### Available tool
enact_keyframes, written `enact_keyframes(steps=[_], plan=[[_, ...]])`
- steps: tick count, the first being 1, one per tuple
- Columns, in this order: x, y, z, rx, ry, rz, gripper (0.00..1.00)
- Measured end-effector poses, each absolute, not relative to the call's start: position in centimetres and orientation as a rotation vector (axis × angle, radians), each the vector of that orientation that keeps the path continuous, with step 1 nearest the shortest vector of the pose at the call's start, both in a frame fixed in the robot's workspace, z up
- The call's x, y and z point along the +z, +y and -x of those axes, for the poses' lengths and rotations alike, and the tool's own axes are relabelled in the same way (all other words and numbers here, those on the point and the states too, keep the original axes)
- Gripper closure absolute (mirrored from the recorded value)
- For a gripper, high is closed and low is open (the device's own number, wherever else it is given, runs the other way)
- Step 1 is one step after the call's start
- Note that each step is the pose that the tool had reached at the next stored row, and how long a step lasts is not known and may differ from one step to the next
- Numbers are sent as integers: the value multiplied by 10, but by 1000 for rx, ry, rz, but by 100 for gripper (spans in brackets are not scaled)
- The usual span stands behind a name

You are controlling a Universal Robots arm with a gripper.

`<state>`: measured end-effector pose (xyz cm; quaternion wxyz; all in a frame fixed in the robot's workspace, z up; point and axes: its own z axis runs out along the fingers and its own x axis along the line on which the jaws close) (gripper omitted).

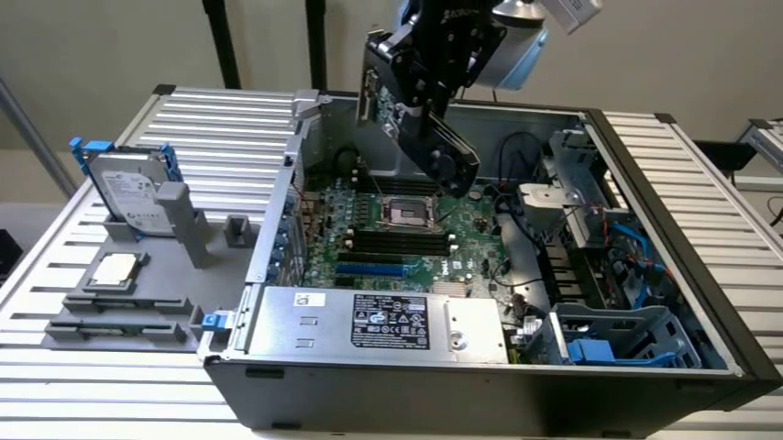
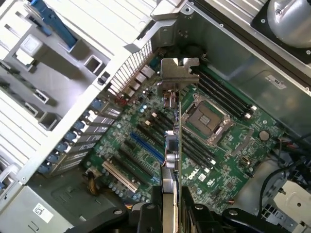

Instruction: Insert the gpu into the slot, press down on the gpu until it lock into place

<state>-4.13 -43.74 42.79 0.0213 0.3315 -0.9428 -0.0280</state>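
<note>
Gripper (image 1: pixel 435 69) is clamped on the gpu (image 1: pixel 423 119), one finger on each flat face of the card, holding it up in the air over the open computer case (image 1: pixel 490 399). From the wrist view you're looking straight down the card's thin edge between the fingers (image 2: pixel 146 216), with the silver bracket (image 2: pixel 180 73) at the far end.

Biggest thing around is the slatted table (image 1: pixel 73 385), and the case lies on it with its side open. Inside the case, the grey-labelled power supply (image 1: pixel 367 321) sits along the near wall, and the green motherboard (image 1: pixel 471 247) is right behind it.

The gpu is tilted in the exterior view. Its low end hangs over the board near the square processor socket (image 1: pixel 408 213) and isn't touching anything.

On the exterior view's left, outside the case, a hard drive (image 1: pixel 128 197) stands on a grey fixture. The black memory strips (image 1: pixel 391 240) lie between the socket and the slot (image 1: pixel 370 270). That blue strip is just beside the power supply, well apart from the card, so the card isn't in it yet.
</note>
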Motion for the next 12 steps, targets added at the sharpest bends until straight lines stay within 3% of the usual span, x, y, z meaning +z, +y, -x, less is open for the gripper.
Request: enact_keyframes(steps=[12], plan=[[423,-437,41,-68,-2807,-1347,74]])
